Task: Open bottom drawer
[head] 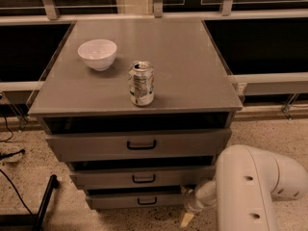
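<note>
The grey cabinet has three drawer fronts, each with a black bar handle. The bottom drawer (pixel 139 201) is the narrowest and lowest, and it looks closed, with its handle (pixel 147 201) at its middle. The mid-sized drawer (pixel 142 178) and the widest top drawer (pixel 141 145) sit above it. My gripper (pixel 186 218) hangs low near the floor, just right of the bottom drawer's right end and apart from the handle. My white arm housing (pixel 255 186) fills the lower right corner.
A white bowl (pixel 97 54) and a drink can (pixel 141 83) stand on the cabinet top (pixel 192 61). A black stand leg (pixel 45 196) and cables (pixel 9 153) lie on the speckled floor at the left. Dark windows with a rail run behind.
</note>
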Available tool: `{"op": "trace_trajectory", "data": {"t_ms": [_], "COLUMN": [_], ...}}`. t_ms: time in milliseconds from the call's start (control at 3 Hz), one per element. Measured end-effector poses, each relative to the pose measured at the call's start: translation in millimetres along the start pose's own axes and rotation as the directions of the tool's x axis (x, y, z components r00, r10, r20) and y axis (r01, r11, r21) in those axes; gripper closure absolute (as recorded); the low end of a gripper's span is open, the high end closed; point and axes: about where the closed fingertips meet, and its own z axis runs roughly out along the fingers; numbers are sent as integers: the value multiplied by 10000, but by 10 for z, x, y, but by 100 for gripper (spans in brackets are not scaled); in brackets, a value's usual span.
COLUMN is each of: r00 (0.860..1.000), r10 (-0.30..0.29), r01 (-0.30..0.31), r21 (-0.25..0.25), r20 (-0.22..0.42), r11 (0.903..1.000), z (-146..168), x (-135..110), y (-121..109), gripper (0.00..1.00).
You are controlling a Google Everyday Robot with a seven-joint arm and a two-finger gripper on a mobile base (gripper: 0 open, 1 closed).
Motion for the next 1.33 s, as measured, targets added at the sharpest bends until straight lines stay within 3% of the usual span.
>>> {"op": "trace_trajectory", "data": {"t_ms": [1333], "r00": [9997], "r10": [256], "r01": [-253], "r21": [-549], "r20": [47], "r11": [9982], "z": [172], "x": [108], "y": [78], "gripper": [0]}}
